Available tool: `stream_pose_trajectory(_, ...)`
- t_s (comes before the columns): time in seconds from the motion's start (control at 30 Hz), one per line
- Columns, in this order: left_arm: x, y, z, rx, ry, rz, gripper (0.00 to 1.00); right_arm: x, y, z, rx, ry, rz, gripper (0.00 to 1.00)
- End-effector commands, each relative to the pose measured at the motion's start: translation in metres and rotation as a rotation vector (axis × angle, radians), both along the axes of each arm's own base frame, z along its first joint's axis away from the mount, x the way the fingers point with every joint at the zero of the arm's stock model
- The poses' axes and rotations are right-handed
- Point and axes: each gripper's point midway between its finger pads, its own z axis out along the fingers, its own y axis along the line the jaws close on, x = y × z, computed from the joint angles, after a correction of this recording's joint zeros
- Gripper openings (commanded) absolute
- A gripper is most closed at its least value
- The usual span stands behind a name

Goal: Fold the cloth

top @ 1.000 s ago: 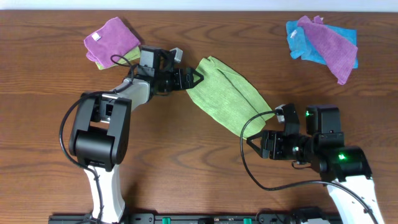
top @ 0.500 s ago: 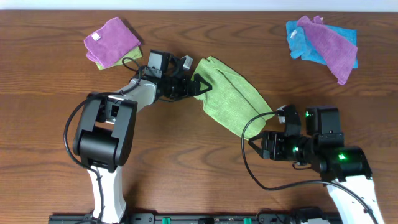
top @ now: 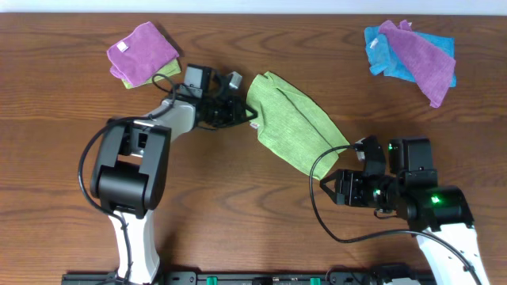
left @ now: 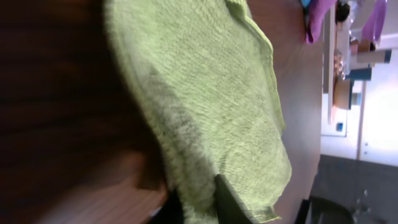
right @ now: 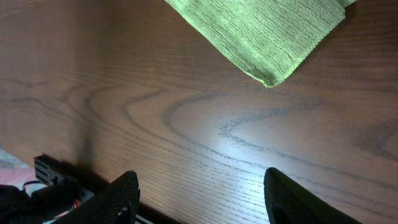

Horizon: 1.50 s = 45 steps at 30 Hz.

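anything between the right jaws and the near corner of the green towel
Nothing visible does. In the right wrist view, only bare wooden table lies between the open right jaws and the near corner of the lime-green towel.

A folded purple cloth [top: 142, 49] is lying near the table's [top: 238, 222] far-left corner, while purple [top: 424, 59] and blue cloths [top: 380, 49] are overlapping far-right.

One lime-green cloth [top: 293, 123]; one yellow-green cloth [top: 119, 77]; two purple cloths [top: 144, 49] [top: 420, 51]; one blue cloth [top: 383, 54]; two tools, left tool [top: 252, 119] and right tool [top: 322, 181].
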Motion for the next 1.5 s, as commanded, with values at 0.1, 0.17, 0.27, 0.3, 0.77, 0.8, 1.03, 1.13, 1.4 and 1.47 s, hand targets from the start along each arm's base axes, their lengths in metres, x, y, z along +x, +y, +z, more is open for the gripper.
stream_pose_trajectory(0.1, 0.009, 0.035, -0.005, -0.014, 0.044, 0.058, 0.06, -0.006, -0.005, -0.021, -0.006, 0.057, -0.059, 0.66)
stream_pose_trajectory(0.17, 0.007, 0.045, -0.007, -0.017, 0.06, 0.059, 0.06, -0.009, -0.004, -0.035, 0.013, 0.084, -0.082, 0.67)
stream_pose_trajectory(0.27, -0.002, 0.055, -0.01, -0.014, 0.097, 0.052, 0.06, -0.007, -0.001, -0.053, 0.048, 0.089, -0.114, 0.67)
stream_pose_trajectory(0.3, -0.005, 0.056, -0.011, -0.012, 0.108, 0.048, 0.06, -0.006, -0.001, -0.06, 0.056, 0.087, -0.129, 0.67)
stream_pose_trajectory(0.77, -0.044, 0.059, -0.021, 0.023, 0.244, -0.016, 0.06, -0.008, -0.001, -0.124, 0.161, 0.096, -0.317, 0.65)
stream_pose_trajectory(0.8, -0.045, 0.06, -0.021, 0.024, 0.25, -0.016, 0.06, -0.006, -0.002, -0.125, 0.168, 0.085, -0.33, 0.64)
stream_pose_trajectory(1.03, -0.054, 0.06, -0.022, 0.029, 0.289, -0.026, 0.06, 0.0, -0.015, -0.138, 0.143, 0.065, -0.45, 0.6)
stream_pose_trajectory(1.13, -0.057, 0.06, -0.022, 0.03, 0.305, -0.028, 0.06, 0.0, -0.02, -0.144, 0.139, 0.052, -0.482, 0.59)
stream_pose_trajectory(1.4, -0.068, 0.052, -0.022, 0.037, 0.333, -0.056, 0.06, 0.001, -0.032, -0.154, 0.09, 0.024, -0.537, 0.58)
stream_pose_trajectory(1.47, -0.07, 0.049, -0.022, 0.039, 0.338, -0.066, 0.06, 0.002, -0.035, -0.158, 0.075, 0.02, -0.548, 0.57)
